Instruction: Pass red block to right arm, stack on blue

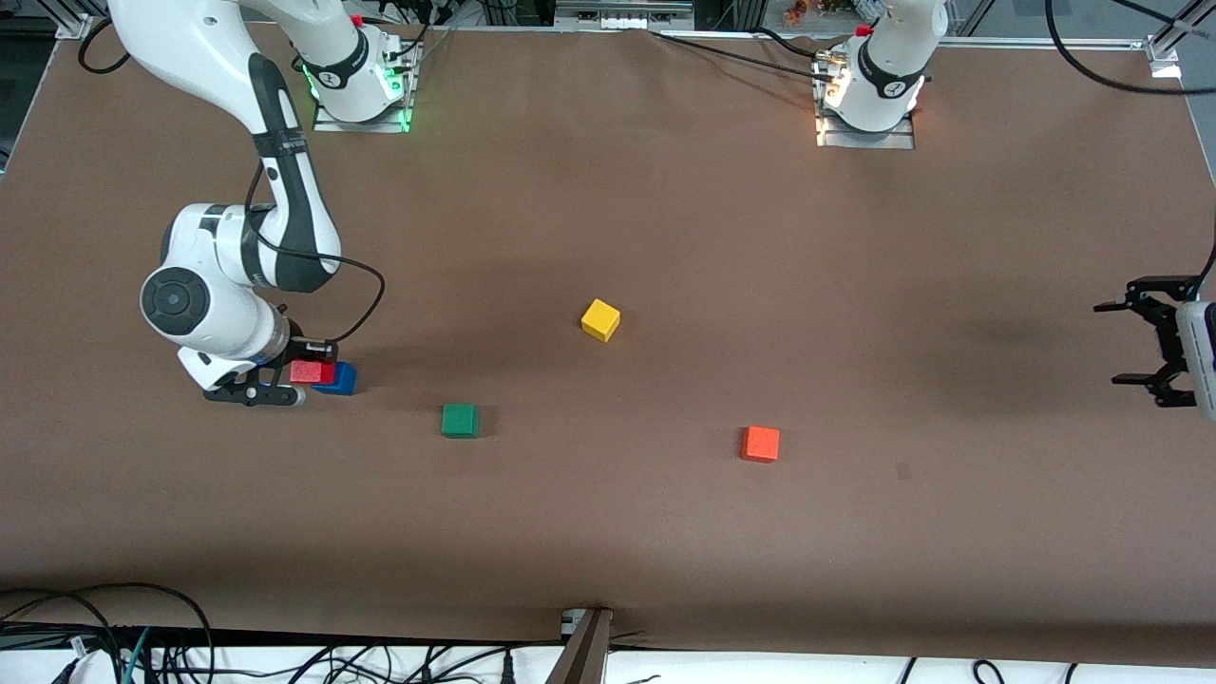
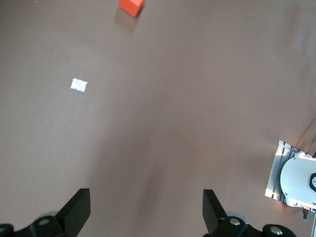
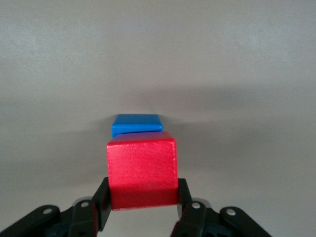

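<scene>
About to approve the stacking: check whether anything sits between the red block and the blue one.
Nothing visible does. The right tool is shut on the red block, over the blue block, whose top shows bare in the right wrist view. The green block lies apart, toward the right arm's end. The left tool waits open.

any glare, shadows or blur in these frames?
Front view: glow at both arm bases, soft dark patches on the table. Left wrist view: small bright glare spot on the table, left gripper open and empty. Right wrist view: right gripper shut on the red block, soft shadow band around the blue block.
</scene>
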You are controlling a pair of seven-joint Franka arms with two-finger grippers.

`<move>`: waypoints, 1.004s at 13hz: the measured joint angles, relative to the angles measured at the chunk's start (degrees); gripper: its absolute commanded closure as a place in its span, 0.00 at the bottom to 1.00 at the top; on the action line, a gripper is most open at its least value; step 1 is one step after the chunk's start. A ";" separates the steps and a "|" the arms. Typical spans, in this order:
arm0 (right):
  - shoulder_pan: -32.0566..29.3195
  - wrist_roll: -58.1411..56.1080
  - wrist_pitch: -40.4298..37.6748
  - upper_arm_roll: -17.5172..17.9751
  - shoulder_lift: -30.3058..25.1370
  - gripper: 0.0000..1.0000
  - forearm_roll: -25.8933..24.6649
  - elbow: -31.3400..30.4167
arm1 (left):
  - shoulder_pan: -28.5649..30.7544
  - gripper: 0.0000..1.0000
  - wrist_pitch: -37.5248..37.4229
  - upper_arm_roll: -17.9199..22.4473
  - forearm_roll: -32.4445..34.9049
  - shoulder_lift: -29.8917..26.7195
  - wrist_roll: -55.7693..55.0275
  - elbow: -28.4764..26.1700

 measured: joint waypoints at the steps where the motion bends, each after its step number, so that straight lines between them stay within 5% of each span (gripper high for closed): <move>1: 0.40 0.61 0.26 0.00 -0.01 1.00 0.00 -0.16 | -0.96 0.00 -0.03 0.02 0.81 -1.11 -2.53 -0.04; 8: 0.70 0.99 3.87 -0.13 -0.29 0.99 0.00 -2.13 | -13.57 0.00 -0.26 -0.23 15.84 -7.01 -20.95 -0.01; 9: 0.70 0.99 3.90 -0.14 -0.30 0.59 0.00 -2.15 | -16.16 0.00 -0.77 -0.23 17.44 -7.92 -22.95 -0.03; 10: 0.70 1.07 3.92 -0.15 -0.30 0.01 0.00 -2.16 | -17.91 0.00 -1.12 -0.21 18.20 -8.63 -24.83 -0.05; 13: 0.69 2.71 4.09 -0.48 -0.65 0.00 0.00 -1.92 | -19.32 0.00 -2.21 -0.18 18.29 -9.39 -32.82 -0.07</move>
